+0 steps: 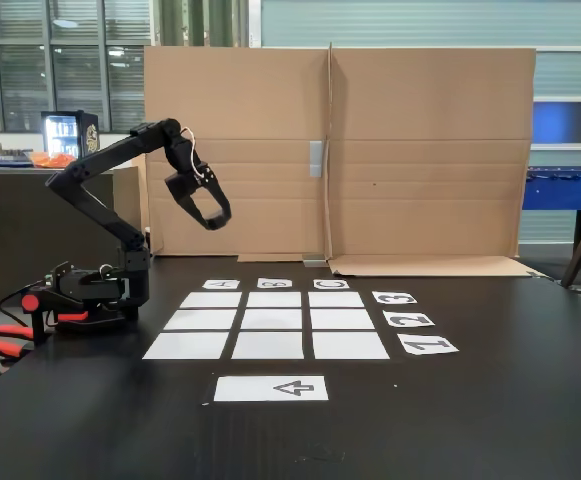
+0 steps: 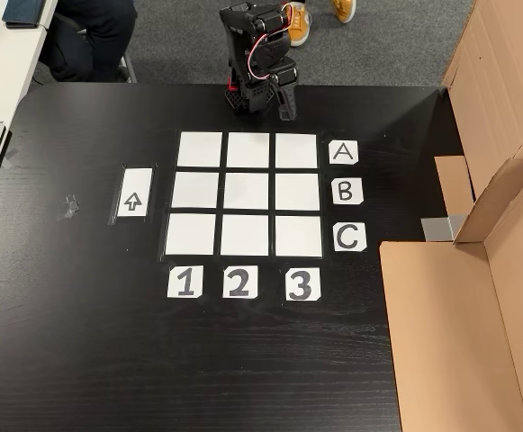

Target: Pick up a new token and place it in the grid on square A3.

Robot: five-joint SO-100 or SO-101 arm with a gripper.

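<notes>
The grid (image 1: 268,322) (image 2: 247,193) of nine white paper cells lies flat on the black table, with letter labels along one side and number labels along another. Square A3 (image 1: 211,299) (image 2: 297,150) is the bare corner cell in line with the "A" and "3" labels, nearest the arm's base. My gripper (image 1: 216,221) (image 2: 285,109) hangs in the air on the folded arm, above the table edge just beyond the grid's A row. Its fingertips are a little apart, most likely with something between them. The token is out of view.
A single white sheet with an arrow (image 1: 270,388) (image 2: 135,195) lies beside column 1. A cardboard wall (image 1: 370,150) (image 2: 482,306) stands along the side past column 3. A seated person's legs (image 2: 94,31) and orange shoes (image 2: 299,18) are behind the arm's base (image 1: 90,290).
</notes>
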